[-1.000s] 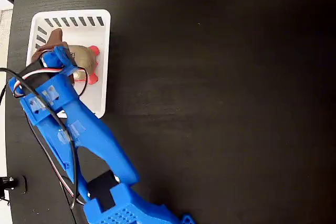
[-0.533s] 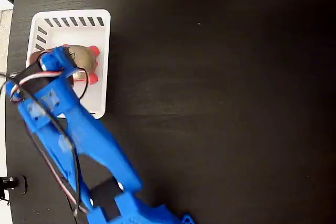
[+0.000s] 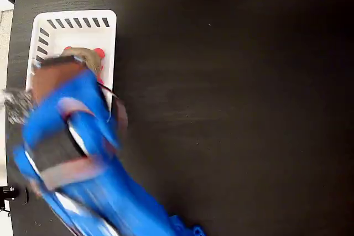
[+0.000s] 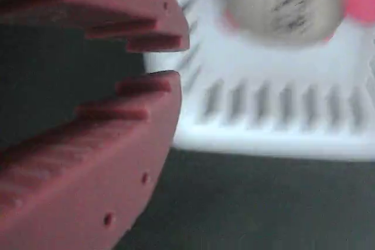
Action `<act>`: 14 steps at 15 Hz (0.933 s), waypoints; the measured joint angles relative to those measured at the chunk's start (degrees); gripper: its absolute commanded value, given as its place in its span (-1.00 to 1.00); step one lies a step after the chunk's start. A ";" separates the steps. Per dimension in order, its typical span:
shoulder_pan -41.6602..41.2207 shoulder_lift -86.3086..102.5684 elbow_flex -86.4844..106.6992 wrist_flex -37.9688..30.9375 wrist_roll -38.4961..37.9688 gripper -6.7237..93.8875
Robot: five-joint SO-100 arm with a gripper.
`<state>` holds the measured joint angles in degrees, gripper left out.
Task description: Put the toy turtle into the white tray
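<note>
Over the black bench [image 3: 232,109] my blurred blue arm [image 3: 77,153] slants across the white tray [image 4: 275,115], my gripper [image 4: 167,60] nearly closed and empty, the toy turtle [image 4: 281,4] lying inside.

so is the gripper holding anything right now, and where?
Nothing held. The red toothed gripper is nearly closed with only air between its tips; the gold-shelled toy turtle lies apart in the white slotted plastic tray.
</note>
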<state>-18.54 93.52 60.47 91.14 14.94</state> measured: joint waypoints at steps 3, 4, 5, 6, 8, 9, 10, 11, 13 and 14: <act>5.98 15.82 12.22 -2.72 -4.66 -0.86; 8.61 21.36 17.23 -4.31 -5.89 -0.86; 11.16 27.16 23.47 -6.77 -7.56 -0.86; 13.18 33.22 31.03 -9.40 -9.49 -0.86; 17.31 42.80 45.09 -14.59 -11.87 -0.86; 18.11 46.76 51.59 -16.44 -12.48 -0.86; 18.11 51.42 58.10 -17.93 -12.83 -0.86; 18.11 56.07 64.51 -19.07 -12.92 -0.86; 16.79 64.69 75.94 -20.30 -12.22 -0.86; 16.08 69.17 80.95 -20.65 -12.22 -0.86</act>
<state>-2.46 162.69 141.42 70.49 2.72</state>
